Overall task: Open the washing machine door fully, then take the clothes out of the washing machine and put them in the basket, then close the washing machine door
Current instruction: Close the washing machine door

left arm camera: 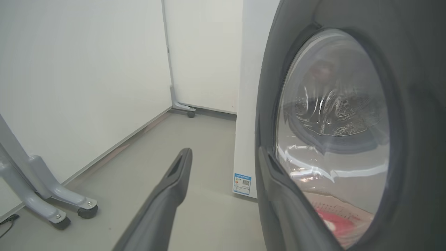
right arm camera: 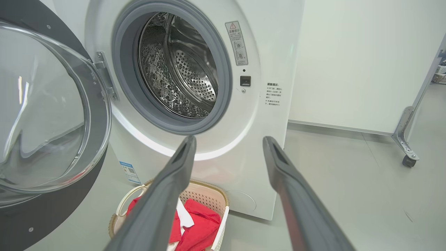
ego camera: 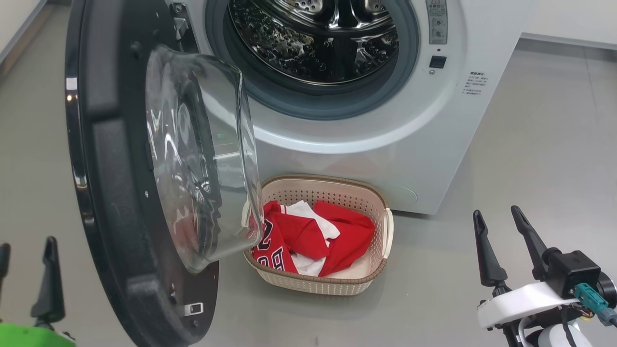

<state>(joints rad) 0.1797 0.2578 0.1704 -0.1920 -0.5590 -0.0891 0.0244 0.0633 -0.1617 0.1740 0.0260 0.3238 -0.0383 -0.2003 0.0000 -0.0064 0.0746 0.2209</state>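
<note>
The washing machine stands ahead, its steel drum showing no clothes inside. The washing machine door hangs wide open on the left, its glass bowl bulging toward the basket. That basket sits on the floor before the machine and holds the red and white clothes. My left gripper is open at the lower left, left of the door. In the left wrist view, the left gripper is by the door's outer rim. My right gripper is open, right of the basket, holding nothing.
Grey floor stretches to the right of the machine. A grey wheeled frame leg stands by the white wall on the left. Another caster is off to the machine's right. The right wrist view has the basket below the fingers.
</note>
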